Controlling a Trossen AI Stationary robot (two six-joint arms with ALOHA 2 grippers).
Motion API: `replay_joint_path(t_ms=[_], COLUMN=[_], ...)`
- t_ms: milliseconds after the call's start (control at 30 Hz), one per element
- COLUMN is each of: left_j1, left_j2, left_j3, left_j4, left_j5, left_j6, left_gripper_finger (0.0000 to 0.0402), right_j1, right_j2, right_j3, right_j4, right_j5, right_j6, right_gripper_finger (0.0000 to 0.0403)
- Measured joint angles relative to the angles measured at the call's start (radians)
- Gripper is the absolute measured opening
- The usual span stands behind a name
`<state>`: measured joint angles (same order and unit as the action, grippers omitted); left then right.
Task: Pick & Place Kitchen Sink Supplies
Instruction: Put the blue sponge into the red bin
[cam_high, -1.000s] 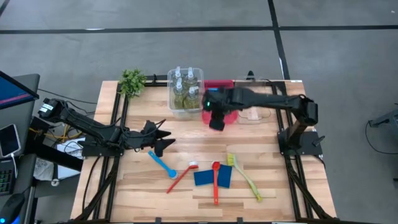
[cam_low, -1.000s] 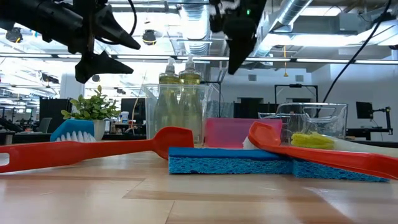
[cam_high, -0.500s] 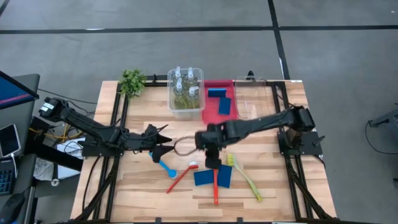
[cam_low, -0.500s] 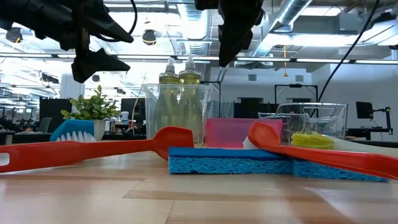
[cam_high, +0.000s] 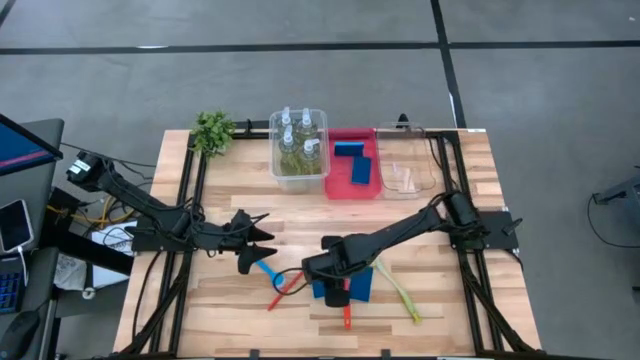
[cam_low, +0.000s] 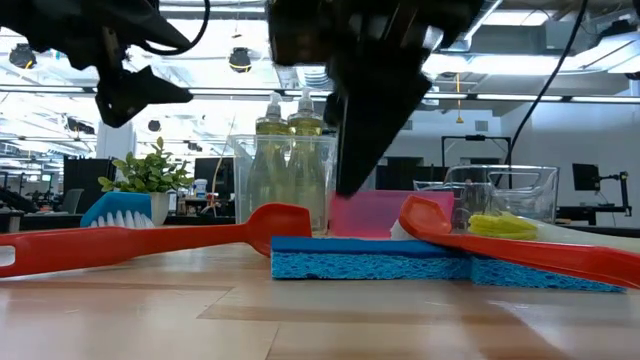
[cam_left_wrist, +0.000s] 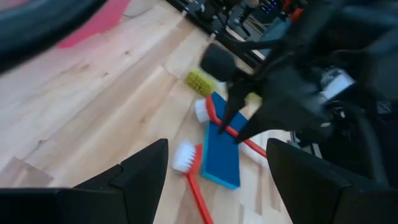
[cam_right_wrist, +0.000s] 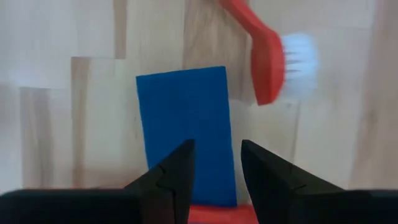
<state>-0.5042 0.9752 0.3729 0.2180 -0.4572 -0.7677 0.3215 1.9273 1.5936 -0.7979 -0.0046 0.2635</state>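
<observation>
The right gripper (cam_right_wrist: 214, 171) hangs just above a flat blue sponge (cam_right_wrist: 186, 130) near the front of the table, its two fingers (cam_right_wrist: 174, 171) parted with a narrow gap between them and nothing held. In the wrist view the gap sits over one end of the sponge, toward its right edge. In the high view the same gripper (cam_high: 328, 268) covers part of the blue sponge (cam_high: 326, 288) on the left of a pair, the second blue sponge (cam_high: 361, 286) lying just beside it.

The step in hand looks like picking up this sponge. To do it well, the fingers probably need to part wider than now, so that they straddle the short side before going down; otherwise they would land on its top face. A red brush (cam_right_wrist: 264, 53) lies just beside the sponge's far corner, and another red handle crosses its near end, so the descent should be straight to avoid nudging either.

In the wrist view the sponge's long axis runs away from the fingers, in line with the camera's gaze, and the finger gap is narrower than its width.

The left gripper (cam_high: 252, 240), spread wide and empty, hovers near the blue brush (cam_high: 268, 270).
</observation>
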Motion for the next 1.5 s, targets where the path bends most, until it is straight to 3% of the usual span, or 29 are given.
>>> replay_joint_path(t_ms=[467, 667, 833, 1133, 1500], left_j1=[-0.126, -0.162, -0.165, -0.165, -0.165], left_j2=[0.000, 0.000, 0.000, 0.000, 0.000], left_j3=[0.000, 0.000, 0.000, -0.001, -0.001], left_j4=[0.000, 0.000, 0.000, -0.002, -0.008], left_j5=[-0.002, -0.009, -0.013, -0.050, -0.066], left_j6=[-0.052, -0.053, -0.053, -0.042, -0.029], left_gripper_finger=[0.0273, 0.0273, 0.0273, 0.0273, 0.0273], right_j1=[-0.003, -0.013, -0.021, -0.036, -0.034], right_j2=[0.200, 0.212, 0.160, 0.026, -0.184], right_j3=[0.008, 0.004, 0.000, -0.005, -0.003], right_j4=[0.070, 0.080, 0.085, 0.101, 0.113], right_j5=[-0.070, -0.127, -0.130, -0.121, 0.046], right_j6=[0.014, 0.034, 0.034, 0.053, 0.052], right_gripper_finger=[0.0123, 0.0074, 0.0009, 0.0005, 0.0002])
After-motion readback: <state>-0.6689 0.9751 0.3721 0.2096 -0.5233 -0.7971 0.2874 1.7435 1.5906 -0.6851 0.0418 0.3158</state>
